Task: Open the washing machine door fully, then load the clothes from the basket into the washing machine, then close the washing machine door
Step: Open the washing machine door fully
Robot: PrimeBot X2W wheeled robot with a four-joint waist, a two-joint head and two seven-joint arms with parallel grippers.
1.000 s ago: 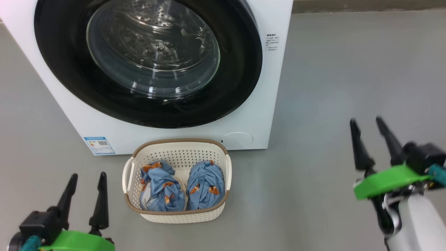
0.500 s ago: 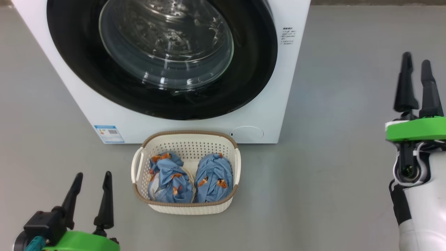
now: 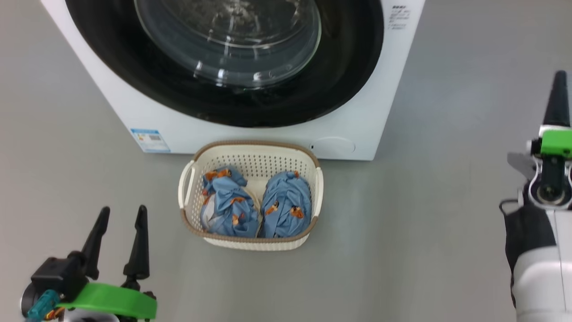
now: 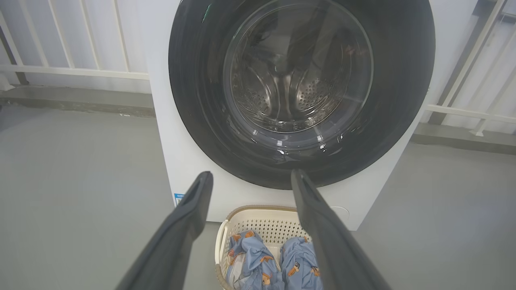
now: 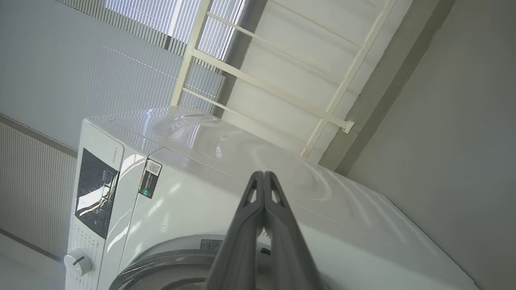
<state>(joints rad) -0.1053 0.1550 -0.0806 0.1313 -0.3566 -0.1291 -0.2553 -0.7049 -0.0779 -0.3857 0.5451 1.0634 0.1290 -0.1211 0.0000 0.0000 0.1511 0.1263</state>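
The washing machine [image 3: 357, 116] stands at the top of the head view with its door [image 3: 348, 67] standing slightly ajar, black rim around the glass bowl. In front of it on the floor sits the basket [image 3: 254, 144], holding the clothes as two blue bundles [image 3: 228, 205] [image 3: 286, 210]. My left gripper [image 3: 123, 210] is open and empty at the lower left, left of the basket. In the left wrist view this gripper [image 4: 250, 175] points at the door [image 4: 302, 92] above the basket [image 4: 262, 217]. My right gripper [image 3: 558, 78] is raised at the far right, edge-on. In its wrist view the right gripper [image 5: 263, 173] is shut on nothing.
Grey floor spreads on both sides of the machine. A blue label [image 3: 149, 139] and a round service flap [image 3: 333, 146] mark its lower front. The right wrist view shows the control panel [image 5: 94, 193] and a knob [image 5: 76, 262]. A white railing [image 4: 72, 72] runs behind.
My right gripper has moved, turned edge-on and gone from open to shut. The head camera has shifted, so machine and basket sit further right. The left gripper has stayed open.
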